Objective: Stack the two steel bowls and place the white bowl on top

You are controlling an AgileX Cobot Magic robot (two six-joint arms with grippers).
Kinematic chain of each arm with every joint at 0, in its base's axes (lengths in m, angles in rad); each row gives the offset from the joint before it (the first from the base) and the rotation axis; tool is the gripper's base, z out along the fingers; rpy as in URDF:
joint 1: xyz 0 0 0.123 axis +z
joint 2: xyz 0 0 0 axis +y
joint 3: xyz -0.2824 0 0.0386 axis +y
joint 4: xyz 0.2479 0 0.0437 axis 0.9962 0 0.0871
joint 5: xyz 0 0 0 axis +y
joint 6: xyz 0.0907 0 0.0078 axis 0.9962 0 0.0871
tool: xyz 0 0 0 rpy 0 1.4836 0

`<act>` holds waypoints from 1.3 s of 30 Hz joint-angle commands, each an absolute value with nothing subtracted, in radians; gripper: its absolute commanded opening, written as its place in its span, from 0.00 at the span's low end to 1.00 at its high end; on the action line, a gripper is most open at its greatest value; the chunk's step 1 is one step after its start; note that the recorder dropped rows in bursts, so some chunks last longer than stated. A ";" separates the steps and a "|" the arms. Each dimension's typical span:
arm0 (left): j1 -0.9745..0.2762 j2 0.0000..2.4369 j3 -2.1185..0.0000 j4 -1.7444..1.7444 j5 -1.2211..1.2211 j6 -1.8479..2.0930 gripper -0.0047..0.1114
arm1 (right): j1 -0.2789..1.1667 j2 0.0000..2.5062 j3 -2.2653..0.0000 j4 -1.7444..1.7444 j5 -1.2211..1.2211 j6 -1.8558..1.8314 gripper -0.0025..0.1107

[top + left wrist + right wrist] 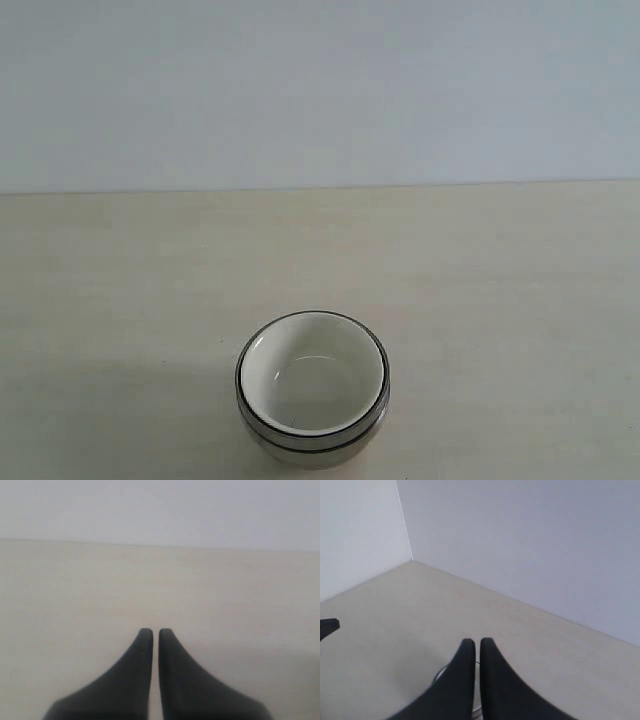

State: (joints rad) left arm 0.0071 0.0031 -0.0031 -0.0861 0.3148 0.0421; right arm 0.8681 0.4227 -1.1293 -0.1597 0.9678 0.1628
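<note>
At the lower centre of the exterior view, near the bottom edge, the white bowl [312,375] sits upright, nested in the steel bowls [300,458], of which only thin dark rims and a strip of side show below it. The stack stands on the pale worktop [500,300], with a plain wall behind. The left pincer [155,632] is closed, its dark fingers nearly touching, empty, over bare worktop. The right pincer [477,642] is likewise closed and holds nothing.
</note>
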 commanded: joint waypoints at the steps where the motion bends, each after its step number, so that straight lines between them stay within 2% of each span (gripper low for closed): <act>1: 0.002 0.000 0.000 -0.086 0.307 0.037 0.07 | 0.864 0.333 -1.128 -0.071 0.902 0.089 0.02; 8: 0.002 0.000 0.000 -0.086 0.307 0.037 0.07 | 0.671 0.258 -1.128 0.073 0.911 -0.046 0.02; 14: 0.002 0.000 0.000 -0.086 0.307 0.037 0.07 | 0.351 0.179 -1.128 0.278 0.885 -0.284 0.02; 22: 0.002 0.000 0.000 -0.086 0.307 0.037 0.07 | 0.275 0.156 -1.128 0.268 0.895 -0.276 0.02; 28: 0.002 0.000 0.000 -0.086 0.307 0.037 0.07 | 0.211 0.047 -1.128 0.305 0.795 -0.304 0.02; 39: 0.002 0.000 0.000 -0.086 0.307 0.037 0.07 | 0.209 0.009 -1.071 0.304 0.800 -0.301 0.02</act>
State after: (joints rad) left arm 0.0071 0.0031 -0.0031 -0.0861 0.3148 0.0421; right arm 0.2136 0.0203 -1.1004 0.3055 0.8176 -0.2986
